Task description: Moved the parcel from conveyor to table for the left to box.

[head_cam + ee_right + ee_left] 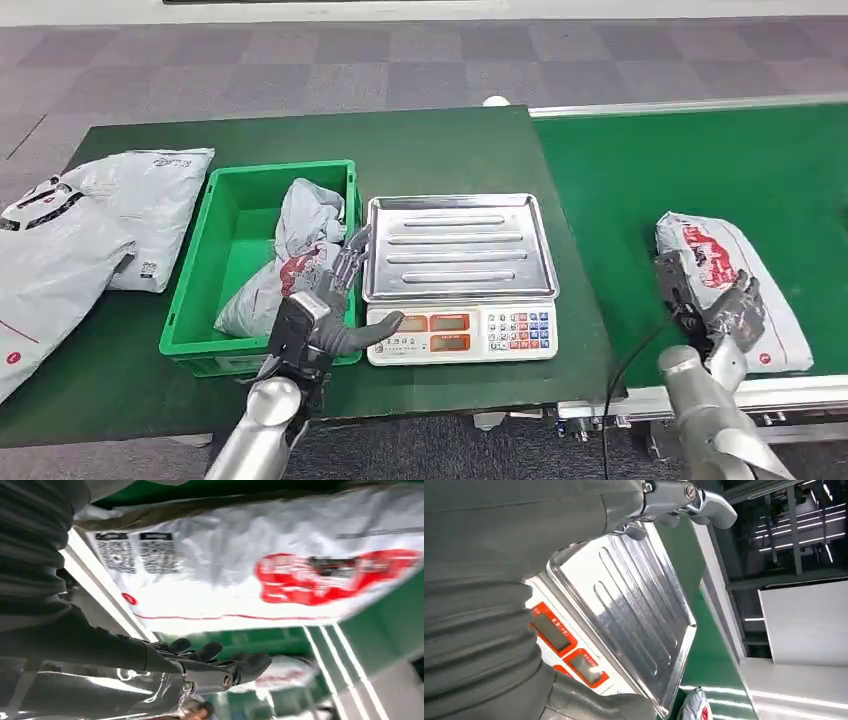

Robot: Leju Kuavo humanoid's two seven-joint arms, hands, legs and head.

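Green plastic crate (pixel 232 262) on the table, holding crumpled grey mailer bags (pixel 292 262). White-and-red plastic parcel (pixel 738 285) lying on the green conveyor belt (pixel 650 190). Right hand (pixel 715 305) spread against its near edge, not gripping. Left hand (pixel 335 300) spread, empty, beside the steel-topped scale (pixel 458 275).

Lit evenly and brightly from overhead in the head view, with soft, faint shadows on the table (pixel 120 370). Showed streaked glare across the steel scale tray (pixel 634 610) in the left wrist view, ceiling light strips sharp in the dark background. Blurred in the right wrist view, where the parcel (pixel 280 580) was washed out and the far distance smeared.
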